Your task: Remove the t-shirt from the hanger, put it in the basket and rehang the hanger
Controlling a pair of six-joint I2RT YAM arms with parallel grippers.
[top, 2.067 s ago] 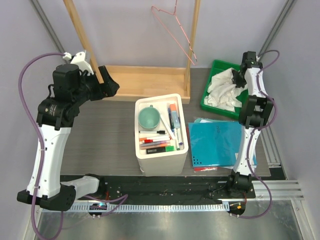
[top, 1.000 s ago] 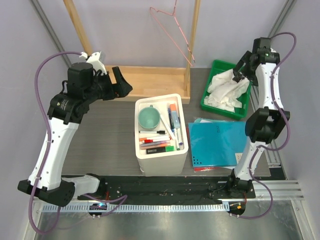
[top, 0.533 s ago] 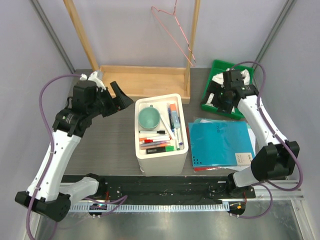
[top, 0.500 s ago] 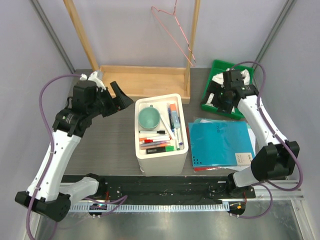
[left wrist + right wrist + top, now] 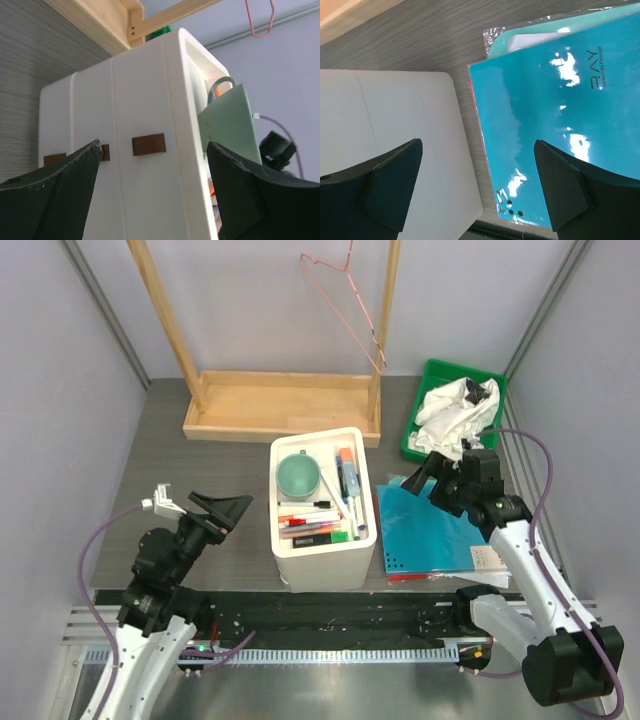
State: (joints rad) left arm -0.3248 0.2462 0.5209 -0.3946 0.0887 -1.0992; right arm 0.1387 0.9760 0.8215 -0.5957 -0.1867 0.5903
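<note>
A dark wood-grain surface (image 5: 200, 490) is seen from above, closed in by pale walls at 9, 12 and 3 o'clock. A black strip runs along its near edge at 6 o'clock.

Along the far edge, a wooden rack (image 5: 285, 405) stands on a shallow base, its two posts rising towards 12 o'clock. The pink wire hanger (image 5: 342, 310) hangs bare between the posts, close to the right one. The t-shirt (image 5: 455, 415) is off it, crumpled in a green tray (image 5: 440, 368) tucked into the far corner at 2 o'clock.

A white box (image 5: 320, 560) sits at the centre, just beside the rack's base. It holds a green cup (image 5: 298, 477) at its far left, with markers and pens (image 5: 345, 480) packed in beside it. A teal folder (image 5: 440, 530) lies flat at 4 o'clock, near the box.

The widest open room is the bare stretch at 9 o'clock, between the left wall and the box.

The left tool (image 5: 153, 145) sits low at 8 o'clock, facing the box's side wall, its fingers spread wide and grasping nothing. The right tool (image 5: 478, 144) hangs at 3 o'clock over the far left part of the folder, just this side of the tray, fingers also spread wide and released.
</note>
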